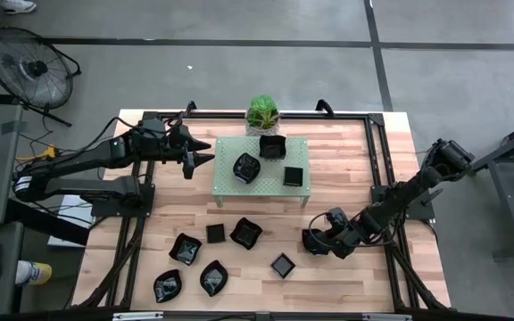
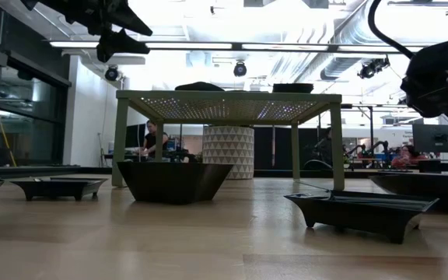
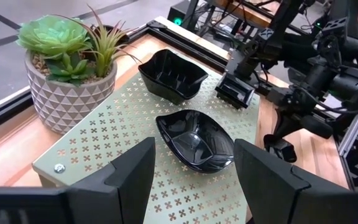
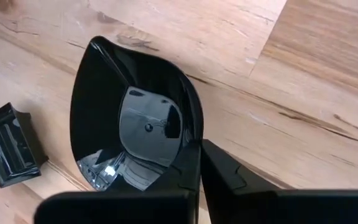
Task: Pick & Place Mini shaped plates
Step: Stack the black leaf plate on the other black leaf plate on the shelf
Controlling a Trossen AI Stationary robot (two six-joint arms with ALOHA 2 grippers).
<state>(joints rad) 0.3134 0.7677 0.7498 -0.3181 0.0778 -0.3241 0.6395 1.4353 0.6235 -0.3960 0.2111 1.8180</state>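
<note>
Three glossy black mini plates [image 1: 246, 167] rest on the pale green rack [image 1: 230, 183]; several more lie on the table's near left [image 1: 213, 277]. My left gripper [image 3: 194, 180] is open and empty, above the rack's left edge; a leaf-like plate [image 3: 194, 140] lies beyond its fingers. It also shows in the high view [image 1: 202, 157]. My right gripper [image 1: 315, 241] is near the table's front right, shut on a leaf-shaped black plate [image 4: 129, 124]. My right gripper pinches the leaf-shaped plate's rim [image 4: 194, 144] at one side, one finger [image 4: 182, 171] on the inside and the other [image 4: 232, 174] on the outside. Whether the plate is clear of the table, I cannot tell.
A small potted plant [image 1: 262, 113] stands behind the rack. A small square plate [image 1: 282, 265] lies on the table just left of my right gripper and shows in the right wrist view [image 4: 8, 149]. Bare wood lies right of the rack.
</note>
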